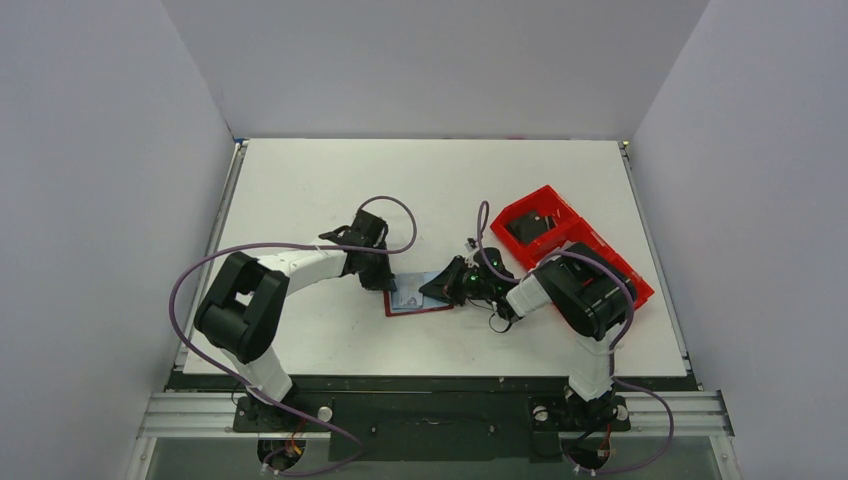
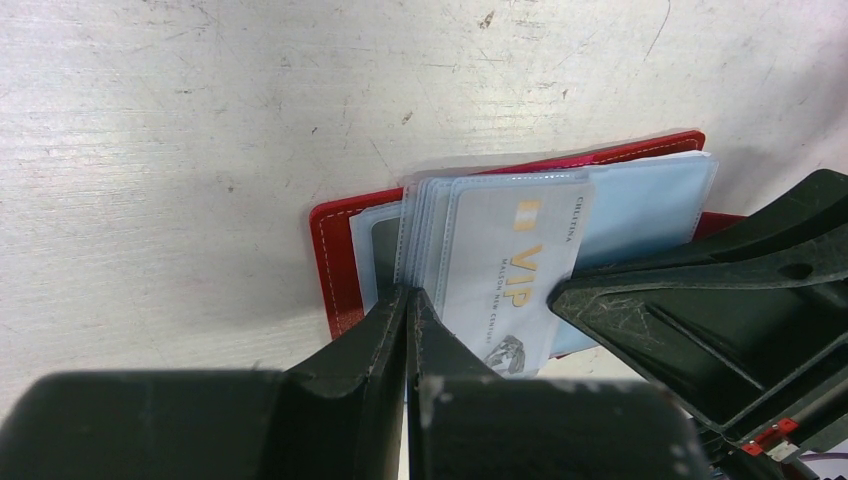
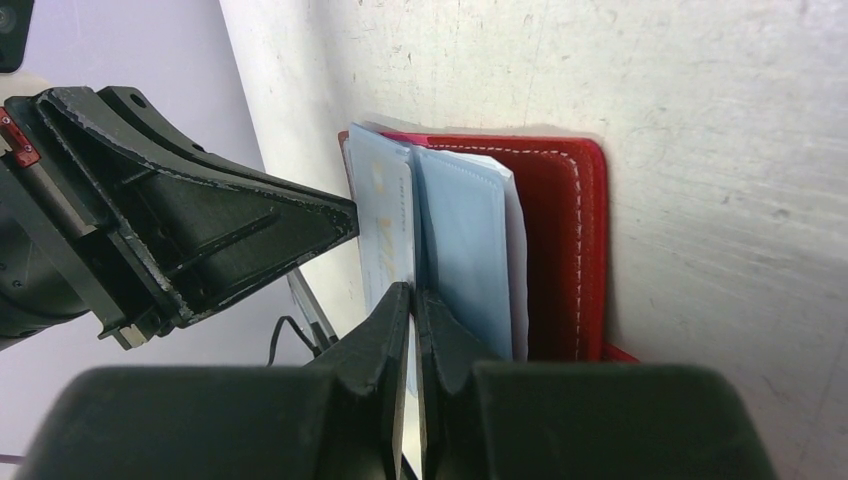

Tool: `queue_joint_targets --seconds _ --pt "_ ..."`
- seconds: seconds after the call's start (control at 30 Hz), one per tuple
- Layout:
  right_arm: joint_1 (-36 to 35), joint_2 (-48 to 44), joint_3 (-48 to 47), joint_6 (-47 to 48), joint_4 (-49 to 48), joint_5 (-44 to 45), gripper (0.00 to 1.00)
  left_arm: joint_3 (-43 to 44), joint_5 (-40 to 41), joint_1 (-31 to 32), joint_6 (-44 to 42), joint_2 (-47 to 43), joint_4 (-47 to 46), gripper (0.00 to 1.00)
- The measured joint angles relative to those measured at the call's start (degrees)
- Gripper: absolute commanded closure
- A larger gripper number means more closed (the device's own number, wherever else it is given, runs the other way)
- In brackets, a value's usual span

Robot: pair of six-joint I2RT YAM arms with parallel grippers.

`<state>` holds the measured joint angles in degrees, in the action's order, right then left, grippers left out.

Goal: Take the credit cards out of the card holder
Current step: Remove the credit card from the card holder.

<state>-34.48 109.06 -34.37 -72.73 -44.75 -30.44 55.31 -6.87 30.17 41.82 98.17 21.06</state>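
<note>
The dark-red card holder (image 1: 428, 310) lies open on the table between both arms, its clear sleeves fanned up. My left gripper (image 1: 383, 283) is shut on the left edge of those sleeves (image 2: 425, 215), next to the red cover (image 2: 335, 262). A light blue credit card (image 2: 510, 270) with gold "VIP" lettering sticks out of the sleeves. My right gripper (image 1: 433, 290) comes in from the right and is shut on that card's edge (image 3: 385, 215), with a blue sleeve (image 3: 465, 250) and the red cover (image 3: 560, 250) beside it.
A bright red plastic compartment tray (image 1: 590, 245) stands behind my right arm at the table's right side. White walls close in the table on three sides. The two grippers' fingers (image 2: 700, 290) are about a card's width apart over the holder.
</note>
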Motion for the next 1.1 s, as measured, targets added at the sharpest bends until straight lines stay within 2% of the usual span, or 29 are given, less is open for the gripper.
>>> queue_joint_targets --seconds 0.23,0.43,0.7,1.1 --pt "0.02 0.0 0.0 0.04 0.09 0.02 0.97 0.0 -0.02 -0.02 0.0 0.02 -0.02 1.0" --pt "0.28 -0.02 0.07 0.09 0.57 0.0 0.91 0.02 -0.02 -0.02 -0.02 0.04 -0.02 1.0" --pt "0.39 -0.02 0.15 0.0 0.63 -0.02 0.88 0.02 -0.02 -0.02 -0.02 0.04 -0.04 1.0" --pt "0.37 0.0 0.24 -1.53 -1.18 -0.04 0.91 0.02 -0.07 -0.02 -0.02 0.11 -0.07 1.0"
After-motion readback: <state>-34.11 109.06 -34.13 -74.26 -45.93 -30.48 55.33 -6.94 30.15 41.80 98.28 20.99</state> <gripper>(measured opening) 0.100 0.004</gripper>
